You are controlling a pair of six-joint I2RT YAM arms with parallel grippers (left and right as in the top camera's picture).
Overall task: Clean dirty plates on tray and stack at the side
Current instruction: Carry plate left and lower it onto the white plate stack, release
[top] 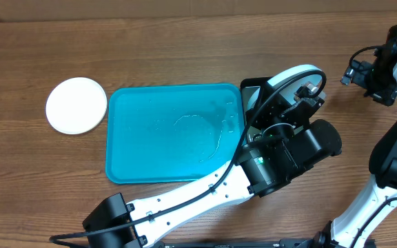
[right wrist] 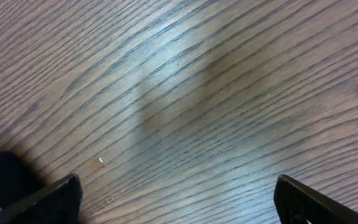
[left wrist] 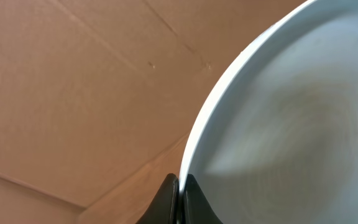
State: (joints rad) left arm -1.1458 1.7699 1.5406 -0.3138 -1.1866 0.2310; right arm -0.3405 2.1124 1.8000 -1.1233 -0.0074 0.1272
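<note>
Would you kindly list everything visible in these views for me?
Table: one, brown wood.
Tray: one, teal, mid-table, wet, no plates on it.
White plate: one, white, on the table left of the tray.
Held plate: one, pale bluish-white, tilted on edge right of the tray.
Basin: one, black, right of the tray, mostly hidden.
Left arm: one, white and black, jaws shut on the held plate's rim.
Right arm: one, black and white, far right, jaws open over the table.
</note>
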